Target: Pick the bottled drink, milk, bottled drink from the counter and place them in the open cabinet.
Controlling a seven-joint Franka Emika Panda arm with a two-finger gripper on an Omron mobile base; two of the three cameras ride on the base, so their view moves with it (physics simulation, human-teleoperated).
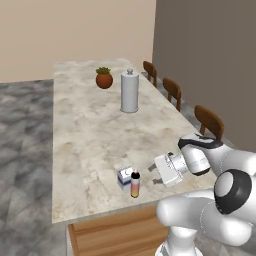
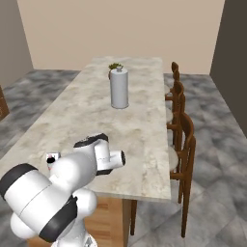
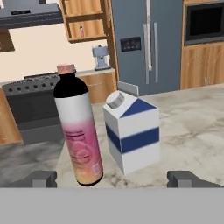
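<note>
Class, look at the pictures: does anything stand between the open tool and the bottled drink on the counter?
Nothing visible does. In the hand view the bottled drink stands directly ahead of the open tool, with bare counter between them. The milk stands beside the bottle, not in front.

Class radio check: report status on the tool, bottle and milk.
Tool open, level, short of bottle. Milk upright beside it, apart. Path clear.

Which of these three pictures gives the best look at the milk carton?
The hand view: the milk stands close and whole, its blue panels, gabled top and round cap clear, beside the bottle. In the left base view it is a small white and blue box partly behind the bottle. In the right base view, only its top shows beside the arm.
</note>
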